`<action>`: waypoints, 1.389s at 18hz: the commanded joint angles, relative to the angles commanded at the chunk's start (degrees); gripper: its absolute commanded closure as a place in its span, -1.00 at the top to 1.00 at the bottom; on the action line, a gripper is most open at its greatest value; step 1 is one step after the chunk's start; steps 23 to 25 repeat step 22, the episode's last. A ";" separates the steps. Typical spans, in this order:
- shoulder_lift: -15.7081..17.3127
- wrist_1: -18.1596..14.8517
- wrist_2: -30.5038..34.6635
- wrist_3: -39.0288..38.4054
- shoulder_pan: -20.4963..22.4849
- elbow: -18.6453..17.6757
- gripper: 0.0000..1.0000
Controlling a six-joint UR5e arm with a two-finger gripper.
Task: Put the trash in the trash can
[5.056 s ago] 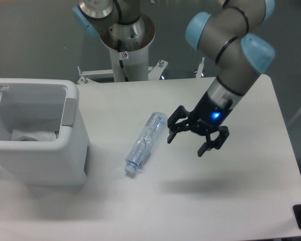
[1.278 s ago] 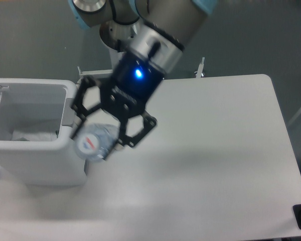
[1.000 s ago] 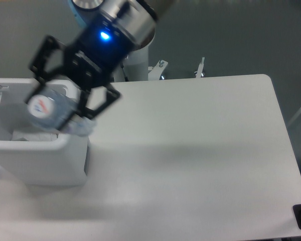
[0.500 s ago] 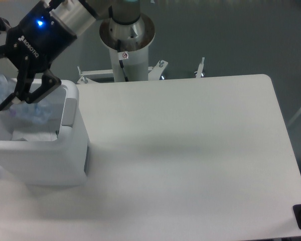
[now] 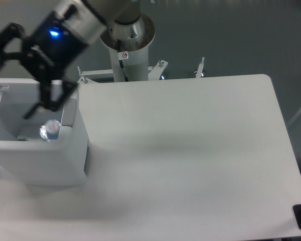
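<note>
From the fixed camera, which looks down on the table point(image 5: 190, 150), I see one trash can point(image 5: 50, 155) at the left side. It is a white boxy bin with rounded corners, its inside looks grey-white, and one grey tab point(image 5: 69, 111) sits on the right rim.

Inside the can, close to the right wall and near the front rim, there is one bottle point(image 5: 49, 130). It shows as a small round, clear, bluish-white shape, as if I look on its end; the rest of its body is hidden by the front wall of the can. Just left of the bottle, low in the can, there is a small pale and greenish patch, but it is too little to say what it is.

One gripper point(image 5: 15, 75) hangs over the can. It is black, with a blue light on its body, and it is blurred. Its two fingers point(image 5: 49, 95) are spread wide apart and nothing is between them. The right finger points down toward the inside of the can, above the bottle and apart from it.

Behind the table stands one white arm base point(image 5: 128, 47). The table top is white and has rounded corners at the far right.
</note>
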 joint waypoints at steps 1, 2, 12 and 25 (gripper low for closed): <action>-0.62 0.00 1.76 1.05 2.19 -0.09 1.00; -1.58 0.00 3.34 1.93 3.61 0.00 1.00; -11.17 0.00 22.23 11.42 14.26 2.19 1.00; -12.49 -0.44 49.93 36.75 15.31 -1.67 1.00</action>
